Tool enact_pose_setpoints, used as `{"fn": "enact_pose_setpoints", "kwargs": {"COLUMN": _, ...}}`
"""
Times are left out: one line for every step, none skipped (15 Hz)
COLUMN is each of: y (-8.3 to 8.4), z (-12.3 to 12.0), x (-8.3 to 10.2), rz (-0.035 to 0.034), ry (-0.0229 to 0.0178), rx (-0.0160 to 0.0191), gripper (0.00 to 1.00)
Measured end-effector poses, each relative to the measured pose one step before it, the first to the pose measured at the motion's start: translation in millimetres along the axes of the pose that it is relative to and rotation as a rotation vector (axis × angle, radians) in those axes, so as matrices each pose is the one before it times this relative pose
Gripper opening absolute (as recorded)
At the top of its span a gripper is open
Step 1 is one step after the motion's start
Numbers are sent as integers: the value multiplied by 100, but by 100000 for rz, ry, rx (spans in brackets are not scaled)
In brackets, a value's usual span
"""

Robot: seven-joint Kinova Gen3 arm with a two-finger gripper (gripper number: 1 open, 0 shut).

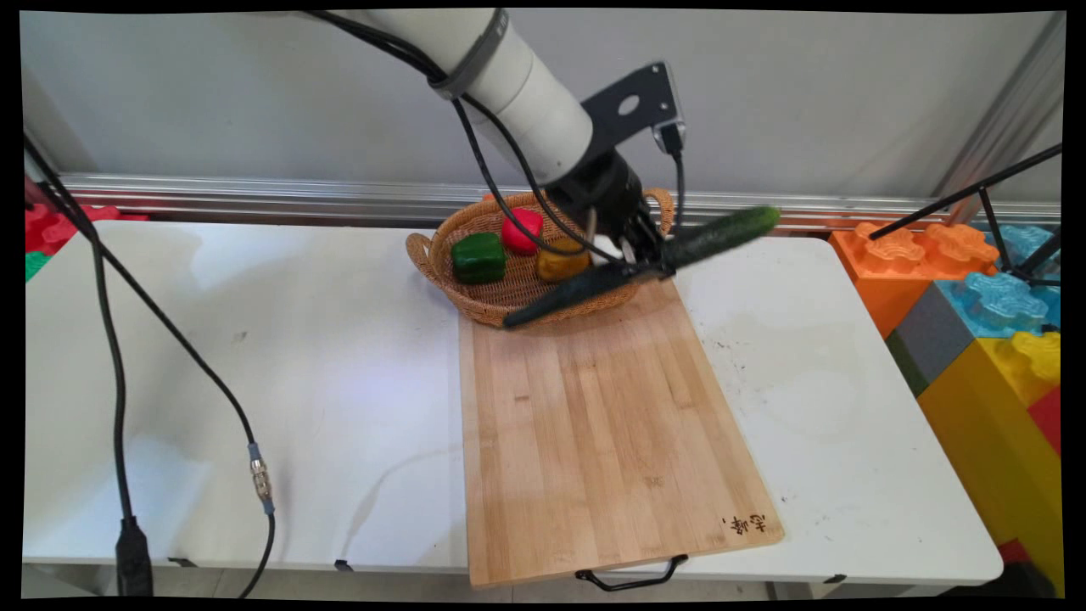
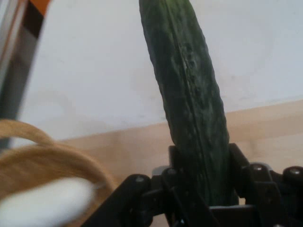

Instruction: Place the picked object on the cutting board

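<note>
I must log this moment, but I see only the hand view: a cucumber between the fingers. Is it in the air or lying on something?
Observer: The cucumber is in the air, held by the gripper near its middle, tilted, over the far edge of the cutting board.
Operator: What is the woven thing at my left?
Observer: A basket holding green, red and yellow peppers.
Operator: Does the cucumber touch the basket?
Observer: Its lower end overlaps the rim; contact cannot be judged.

Gripper [image 1: 638,265]: jaws clamped on cucumber [image 1: 721,236], held tilted
Below: basket [image 1: 441,246] edge, board [image 1: 594,424]
Basket: green, red, yellow peppers
</note>
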Motion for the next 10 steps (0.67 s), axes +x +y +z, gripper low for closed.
{"fn": "enact_pose_setpoints", "kwargs": {"y": 746, "z": 169, "x": -79, "rz": -3258, "ry": -998, "rx": -1771, "gripper": 0}}
{"fn": "enact_pose_setpoints", "kwargs": {"y": 1059, "z": 379, "x": -141, "rz": -4535, "ry": -1296, "rx": -2489, "gripper": 0}}
{"fn": "enact_pose_setpoints", "kwargs": {"y": 1002, "z": 531, "x": -220, "rz": -4162, "ry": -1415, "rx": -2435, "gripper": 0}}
{"fn": "enact_pose_setpoints", "kwargs": {"y": 790, "z": 548, "x": -212, "rz": -3183, "ry": -1211, "rx": -1907, "gripper": 0}}
{"fn": "enact_pose_setpoints", "kwargs": {"y": 813, "z": 709, "x": -317, "rz": -3337, "ry": -1411, "rx": -1959, "gripper": 0}}
{"fn": "enact_pose_setpoints", "kwargs": {"y": 614, "z": 633, "x": -280, "rz": -2402, "ry": -1151, "rx": -1532, "gripper": 0}}
{"fn": "enact_pose_setpoints", "kwargs": {"y": 340, "z": 444, "x": -193, "rz": -1390, "ry": -670, "rx": -965, "gripper": 0}}
{"fn": "enact_pose_setpoints", "kwargs": {"y": 461, "z": 691, "x": -307, "rz": -1686, "ry": -992, "rx": -1380, "gripper": 0}}
{"fn": "enact_pose_setpoints", "kwargs": {"y": 407, "z": 790, "x": -352, "rz": -1275, "ry": -992, "rx": -1373, "gripper": 0}}
{"fn": "enact_pose_setpoints", "kwargs": {"y": 269, "z": 810, "x": -389, "rz": -472, "ry": -1024, "rx": -1000, "gripper": 0}}
